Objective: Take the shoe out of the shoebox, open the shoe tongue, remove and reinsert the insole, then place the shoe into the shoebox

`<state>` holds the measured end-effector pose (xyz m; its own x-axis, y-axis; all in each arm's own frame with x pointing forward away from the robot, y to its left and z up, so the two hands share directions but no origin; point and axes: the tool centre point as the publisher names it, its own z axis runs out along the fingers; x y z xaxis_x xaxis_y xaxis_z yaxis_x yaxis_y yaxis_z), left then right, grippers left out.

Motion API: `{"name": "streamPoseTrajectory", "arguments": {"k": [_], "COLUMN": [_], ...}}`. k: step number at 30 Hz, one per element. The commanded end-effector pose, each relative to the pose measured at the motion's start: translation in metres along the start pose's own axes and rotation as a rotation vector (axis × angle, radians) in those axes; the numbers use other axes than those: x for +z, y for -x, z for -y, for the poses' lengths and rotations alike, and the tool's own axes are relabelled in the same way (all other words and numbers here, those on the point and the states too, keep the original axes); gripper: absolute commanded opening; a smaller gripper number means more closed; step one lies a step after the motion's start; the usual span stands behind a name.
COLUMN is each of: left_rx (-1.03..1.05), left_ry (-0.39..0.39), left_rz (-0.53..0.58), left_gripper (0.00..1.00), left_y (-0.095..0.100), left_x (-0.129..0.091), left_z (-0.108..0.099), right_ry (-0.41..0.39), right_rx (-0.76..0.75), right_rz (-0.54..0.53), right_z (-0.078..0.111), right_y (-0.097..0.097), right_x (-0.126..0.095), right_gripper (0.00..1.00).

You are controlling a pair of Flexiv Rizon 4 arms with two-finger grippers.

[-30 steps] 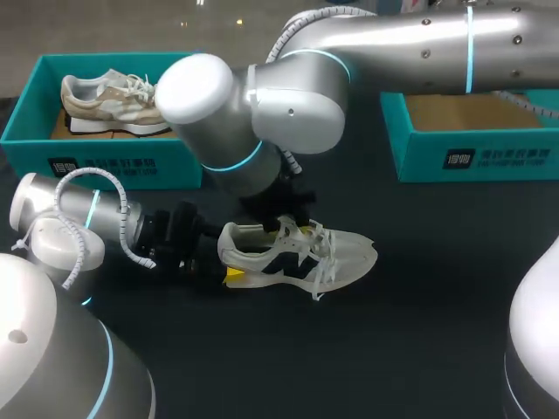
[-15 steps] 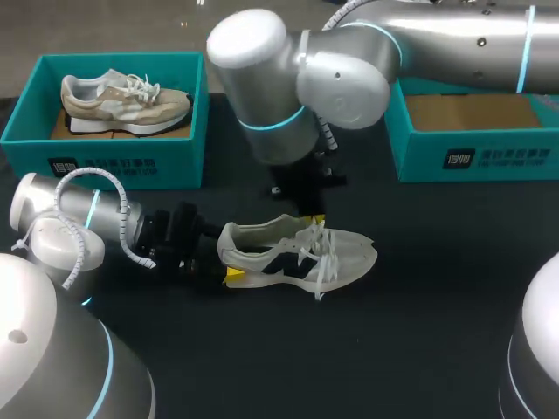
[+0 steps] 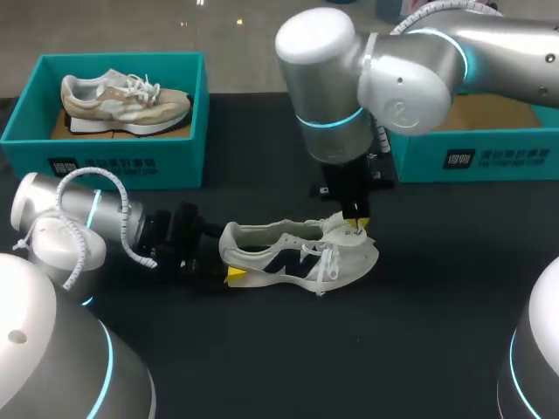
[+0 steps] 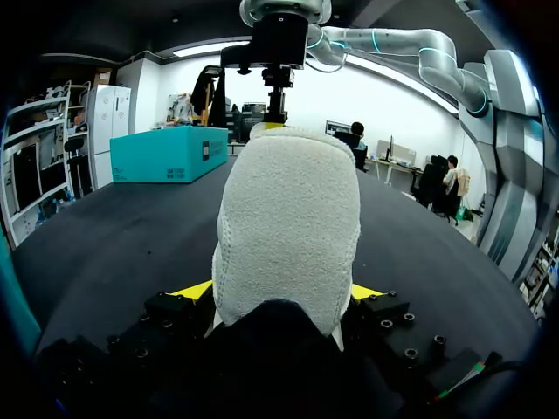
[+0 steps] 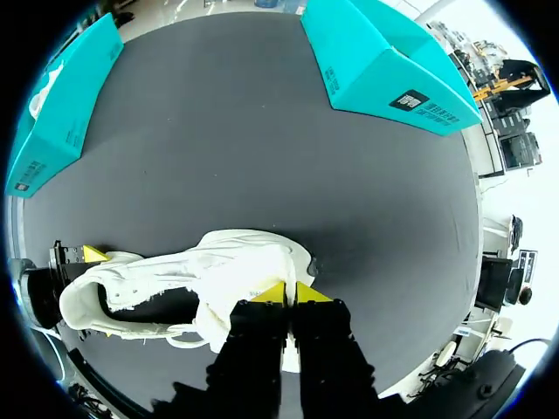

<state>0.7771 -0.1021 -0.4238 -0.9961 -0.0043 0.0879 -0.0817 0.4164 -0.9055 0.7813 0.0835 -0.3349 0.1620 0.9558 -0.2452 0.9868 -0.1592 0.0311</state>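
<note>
- The shoe [image 3: 297, 257] lies upright on its sole in the middle of the table [image 3: 419, 332], out of any box. Its long axis runs left to right, heel to the left and toe to the right.
- Its tongue [image 3: 336, 225] stands lifted from the opening and leans toward the toe.
- The right gripper [image 3: 356, 229] hangs straight down over the shoe's forepart. Its yellow tips are pinched together, and the tongue's edge appears to be caught between them.
- The left gripper [image 4: 281, 292] lies low on the table at the shoe's left end. It is clenched on the heel, with one yellow tip against each side.
- The coming move turns on this line-up: the tongue sits right at the right gripper, and the opening lies just to its left. A pull along the shoe's axis toward the toe should spread it, while the left arm braces the heel.
- At the far left stands a teal shoebox [image 3: 105, 161] holding a tan shoe [image 3: 122, 98].
- At the far right stands a second teal shoebox [image 3: 472, 157], nearer the right arm.
</note>
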Motion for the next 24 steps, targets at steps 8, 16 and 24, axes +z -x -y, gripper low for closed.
{"name": "streamPoseTrajectory", "arguments": {"k": [8,16,24], "left_rx": [0.000,0.000,0.000], "left_ry": [0.006,0.006,0.006], "left_rz": [0.000,0.000,0.000], "left_gripper": [0.00,0.00,0.00], "left_y": [0.001,0.001,0.001], "left_x": [0.000,0.000,0.000], "left_z": [-0.006,-0.006,-0.006], "right_ry": [-0.021,-0.037,0.023], "right_rx": [0.047,0.061,0.077], "right_rz": [-0.069,-0.089,-0.126], "right_z": [0.001,0.002,0.000], "right_y": [0.005,-0.001,0.002], "right_x": [0.057,0.062,0.031], "right_gripper": [0.00,0.38,1.00]}}
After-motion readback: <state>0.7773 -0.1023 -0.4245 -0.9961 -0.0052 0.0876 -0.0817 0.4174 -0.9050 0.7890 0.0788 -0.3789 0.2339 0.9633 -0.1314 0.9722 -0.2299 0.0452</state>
